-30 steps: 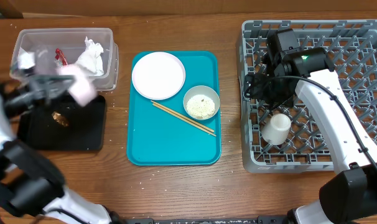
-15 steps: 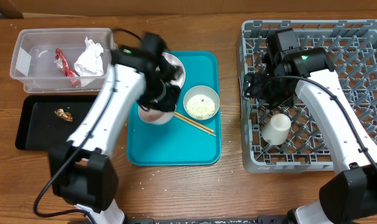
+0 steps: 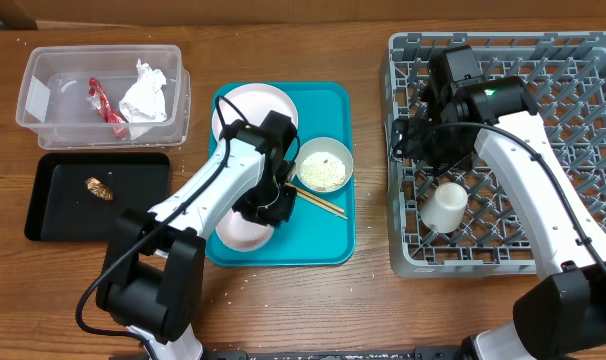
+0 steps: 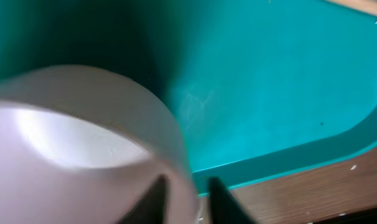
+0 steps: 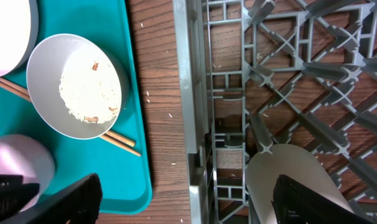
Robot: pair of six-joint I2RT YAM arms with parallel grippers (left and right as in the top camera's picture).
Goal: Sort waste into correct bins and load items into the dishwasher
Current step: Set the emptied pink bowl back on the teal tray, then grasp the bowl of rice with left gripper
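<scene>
The left arm (image 3: 208, 195) and right arm (image 3: 523, 175) have white shells, black joints and thin black cables (image 3: 560, 197). A green light (image 3: 490, 93) glows at the right arm's twelve o'clock end. The fingers (image 5: 64, 202) are black.

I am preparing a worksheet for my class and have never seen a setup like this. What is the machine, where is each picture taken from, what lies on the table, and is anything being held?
Two robot arms work at a wooden table. Each arm ends in a two-finger pincer. One picture looks down from above, and the other two come from cameras on the wrists.

The left pincer grips the rim of a pink bowl over the teal tray. That tray also carries a plate, a rice bowl and chopsticks.

The right pincer is open at the edge of the grey rack, near a white cup.

A clear tub holds a red wrapper and a napkin. A black tray holds a brown scrap.
</scene>
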